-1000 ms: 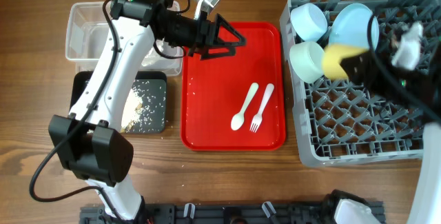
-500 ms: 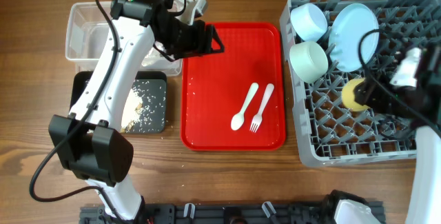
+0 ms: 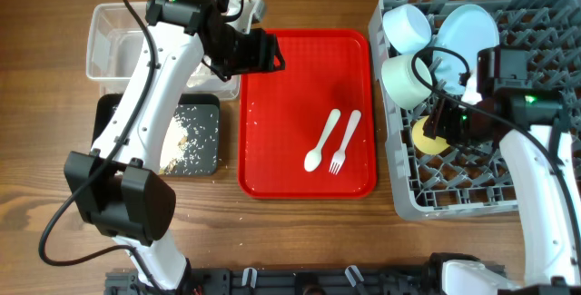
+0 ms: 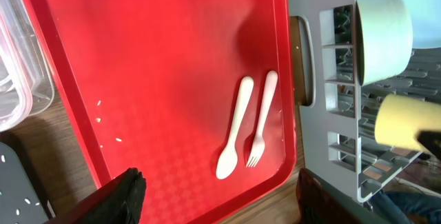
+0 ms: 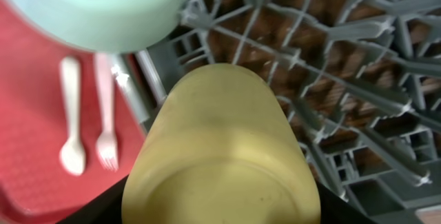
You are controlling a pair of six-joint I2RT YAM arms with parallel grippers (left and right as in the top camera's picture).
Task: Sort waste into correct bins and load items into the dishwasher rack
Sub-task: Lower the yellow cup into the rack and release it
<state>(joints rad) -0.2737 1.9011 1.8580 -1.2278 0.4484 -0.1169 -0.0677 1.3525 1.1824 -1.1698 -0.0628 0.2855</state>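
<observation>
cup first, where is it, and who has it?

yellow cup (image 3: 425, 136) sits low over the dishwasher rack (image 3: 472, 186), near the left edge, just below the nearer mint bowl (image 3: 407, 79). right gripper (image 3: 445, 122) has it: in the wrist view its dark fingers (image 5: 93, 207) press on either side of the cup wall, closed to its width (too blurred to tell whether mouth or base faces the camera).

how will it handle?

light, stiff, smooth plastic by the look of it. i'd judge it won't crush, but it could swivel or slide in a two-point pinch. a hold across the wall around mid-height is best, then seated between pegs before the fingers open.

and the left side?

left gripper (image 3: 270, 52) hangs over the top-left corner of the red tray (image 3: 272, 150), fingers spread wide, nothing in them.

what's left there?

white spoon (image 3: 322, 141) and fork (image 3: 345, 141) lie side by side, flat on the tray. thin, featherlight and hard to get under. best pinched across the handle, edge to edge, one at a time.
</observation>
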